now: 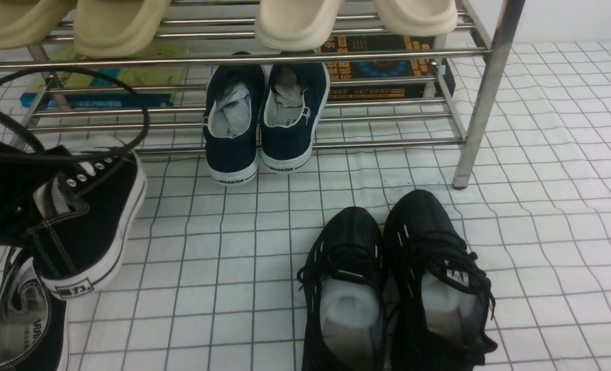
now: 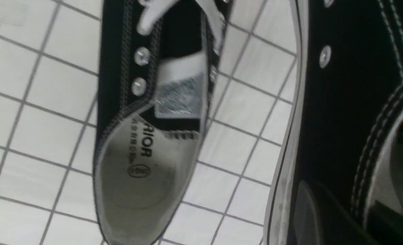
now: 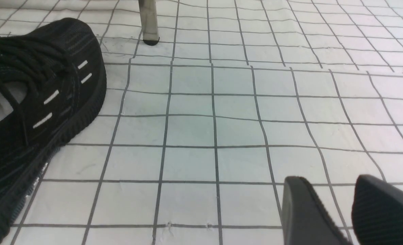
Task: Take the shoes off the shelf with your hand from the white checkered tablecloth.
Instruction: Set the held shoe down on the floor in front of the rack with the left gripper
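Note:
One black canvas sneaker [image 1: 94, 216] with a white sole and silver eyelets hangs tilted above the white checkered tablecloth [image 1: 542, 232] at the left, in front of the shelf [image 1: 485, 103]. My left gripper [image 1: 21, 206] is shut on its side wall, with one finger outside and one inside the sneaker [image 2: 340, 102]. The other sneaker of the pair [image 1: 21, 319] lies on the cloth below it and also shows in the left wrist view [image 2: 147, 136]. My right gripper [image 3: 337, 207] is open and empty just above the cloth [image 3: 221, 129]. It is out of the front view.
Navy WARRIOR slip-ons [image 1: 264, 118] sit on the shelf's lower tier, and beige slippers [image 1: 119, 26] on the upper one. All-black mesh sneakers [image 1: 393, 288] stand on the cloth at front centre, left of my right gripper [image 3: 34, 112]. A shelf leg [image 3: 148, 20] stands beyond. A black cable [image 1: 104, 82] loops at the left.

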{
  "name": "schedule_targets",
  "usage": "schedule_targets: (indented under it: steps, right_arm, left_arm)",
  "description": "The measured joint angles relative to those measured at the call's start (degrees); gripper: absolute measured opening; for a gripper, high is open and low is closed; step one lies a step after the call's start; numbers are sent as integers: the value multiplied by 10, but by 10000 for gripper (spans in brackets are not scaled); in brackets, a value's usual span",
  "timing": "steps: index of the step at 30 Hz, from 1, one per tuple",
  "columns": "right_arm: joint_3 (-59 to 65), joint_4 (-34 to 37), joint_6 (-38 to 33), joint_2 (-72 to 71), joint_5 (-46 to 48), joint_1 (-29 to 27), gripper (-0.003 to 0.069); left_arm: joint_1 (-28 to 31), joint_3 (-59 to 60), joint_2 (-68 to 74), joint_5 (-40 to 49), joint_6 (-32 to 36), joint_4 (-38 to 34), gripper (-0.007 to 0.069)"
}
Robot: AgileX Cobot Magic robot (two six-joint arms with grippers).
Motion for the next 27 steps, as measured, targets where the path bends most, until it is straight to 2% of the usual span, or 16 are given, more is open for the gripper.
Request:
schedule_targets:
  steps: [2,7,12,20,27]
  right_arm:
    - [0,0,0,0,0,0,239]
    - [0,0,0,0,0,0,239]
    - [0,0,0,0,0,0,239]
    - [0,0,0,0,0,0,239]
    - [0,-1,0,0,0,0,239]
  left_arm:
    - [-17,0,0,-3,-20,22,19]
    - [-76,0,0,-2,-140,132,21]
    - [-111,0,0,-5,-205,171,21]
    - [-120,16,33,-9,-226,174,21]
    - [-120,64,65,-50,-240,174,21]
